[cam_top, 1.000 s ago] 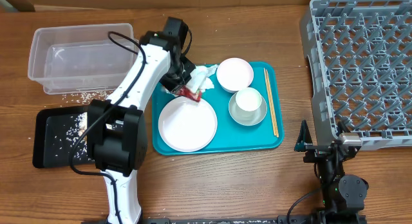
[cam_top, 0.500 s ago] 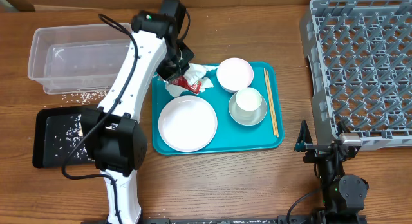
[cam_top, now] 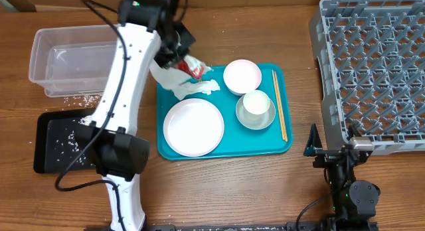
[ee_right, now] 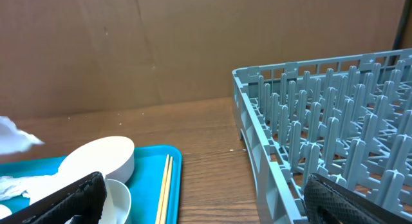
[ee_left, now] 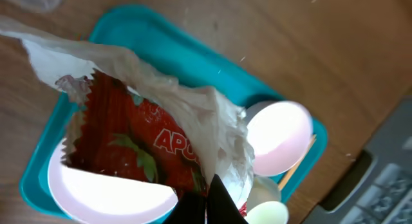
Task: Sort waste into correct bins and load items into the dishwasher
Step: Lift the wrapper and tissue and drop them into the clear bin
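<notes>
Red sauce packet and crumpled napkin, down on the teal tray beside the plate a second ago, now hang from the left gripper. Its jaws are clamped on both, up over the tray's upper-left corner and nearer the clear tub at the upper left of the overhead frame. That looks like waste heading for a bin, though paper and packet share one pinch; the right gripper waits lower right by the dish rack, jaws wide apart and empty.
</notes>
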